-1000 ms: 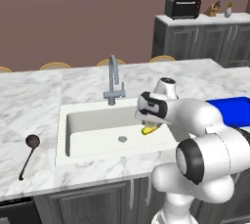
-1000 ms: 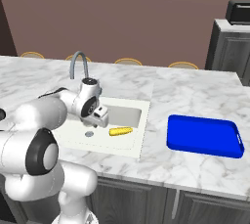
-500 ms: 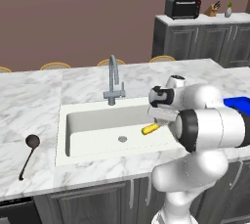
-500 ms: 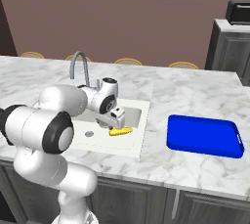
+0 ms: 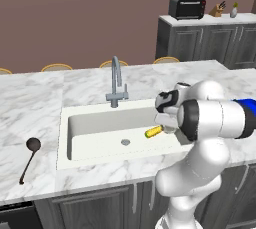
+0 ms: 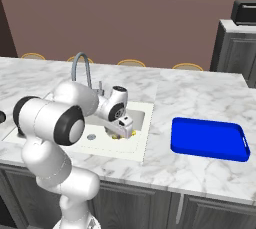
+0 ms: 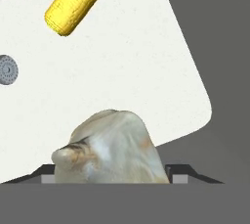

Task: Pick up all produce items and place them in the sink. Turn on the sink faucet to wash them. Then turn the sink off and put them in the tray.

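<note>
since the earlier frames the white arm has swung further over the right end of the basin, w/ the elbow now bulking in front of the blue tray in the left base view, and the corn lies clear on the basin floor beside the hand. white marble counter (image 5: 35, 103) carries the large rectangular off-white sink (image 5: 92, 129), its round metal drain (image 5: 125, 142) near mid-floor. flat bright-blue rectangular tray (image 6: 209, 139) sits on the marble well apart to the sink's right, bare. tall grey gooseneck faucet (image 5: 117, 84) stands at the back rim, spout curving over the basin. black long-handled ladle (image 5: 29, 156) lies on the counter left of the sink. small yellow corn cob (image 5: 153, 132) rests on the sink floor, right of the drain; hand view has it up top (image 7: 75, 0). gripper (image 6: 121, 132) hangs low over the sink's right part, near the corn. small beige roundish lump (image 7: 110, 148) sits betw the fingertips in hand view, so the gripper is holding it, above the basin floor near a rounded corner.
</note>
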